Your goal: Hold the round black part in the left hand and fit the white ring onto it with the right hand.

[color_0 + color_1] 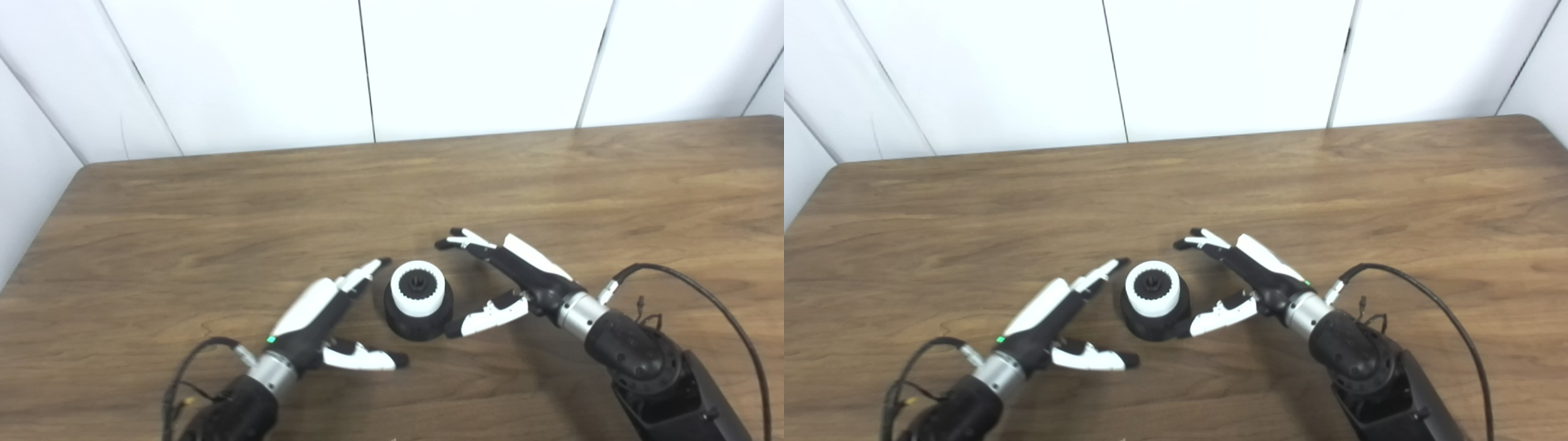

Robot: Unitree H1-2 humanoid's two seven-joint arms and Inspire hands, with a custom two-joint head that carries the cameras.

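The round black part [419, 321] stands on the wooden table [245, 202] near the front middle. The white ring [418, 289] sits on top of it, toothed inside, with a black hub showing through its centre. My left hand [331, 318] lies just left of the part, open, fingers spread and pointing toward it without touching. My right hand [511, 278] is just right of the part, open too, its thumb close to the black base and its fingers stretched past the far side. Neither hand holds anything.
White wall panels [367, 67] rise behind the table's far edge. The table's left edge [37, 239] runs close to a side wall. Black cables [704, 294] loop from both wrists over the tabletop.
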